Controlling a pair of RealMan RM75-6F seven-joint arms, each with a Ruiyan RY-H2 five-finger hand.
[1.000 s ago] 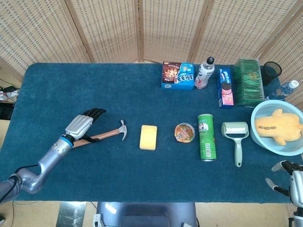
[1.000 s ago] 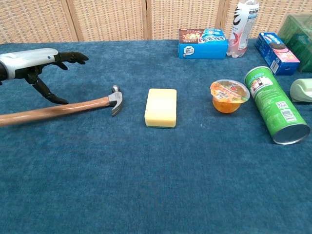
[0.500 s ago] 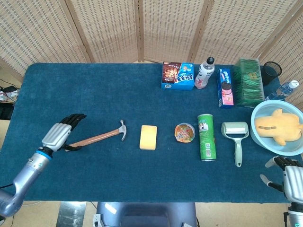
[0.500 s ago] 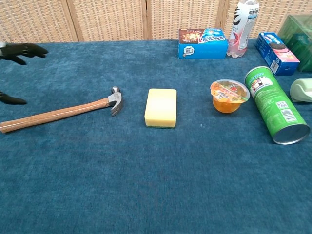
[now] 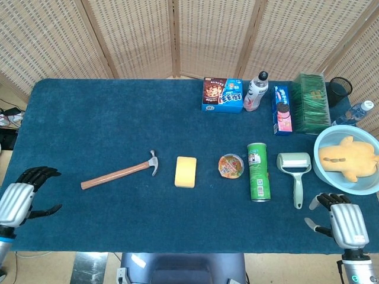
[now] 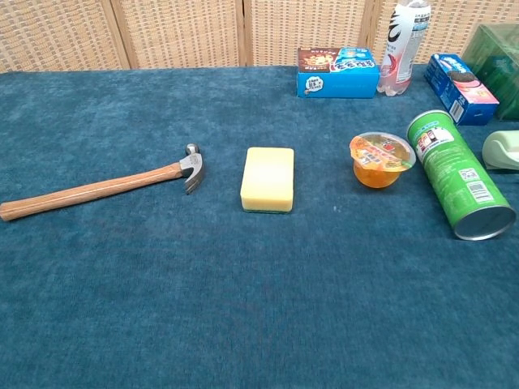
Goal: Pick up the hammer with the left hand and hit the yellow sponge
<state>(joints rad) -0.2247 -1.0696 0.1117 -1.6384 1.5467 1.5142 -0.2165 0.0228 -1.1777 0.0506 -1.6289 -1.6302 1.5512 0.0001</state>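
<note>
A wooden-handled hammer [image 5: 121, 172] [image 6: 97, 188] lies flat on the blue table, its metal head toward the yellow sponge [image 5: 186, 171] [image 6: 268, 178] just to its right. Nothing touches either. My left hand [image 5: 21, 196] hovers at the table's front left corner, well left of the handle's end, fingers apart and empty. My right hand [image 5: 341, 222] is at the front right corner, also open and empty. Neither hand shows in the chest view.
Right of the sponge sit a jelly cup [image 5: 231, 166], a lying green can [image 5: 258, 171] and a lint roller [image 5: 295, 168]. A bowl with a yellow toy [image 5: 348, 158] stands far right. Boxes [image 5: 222, 94] and a bottle [image 5: 256, 92] line the back edge.
My left hand has drawn back from over the hammer handle toward the front left corner, leaving the hammer lying in place. My right hand has moved further into view at the front right.
</note>
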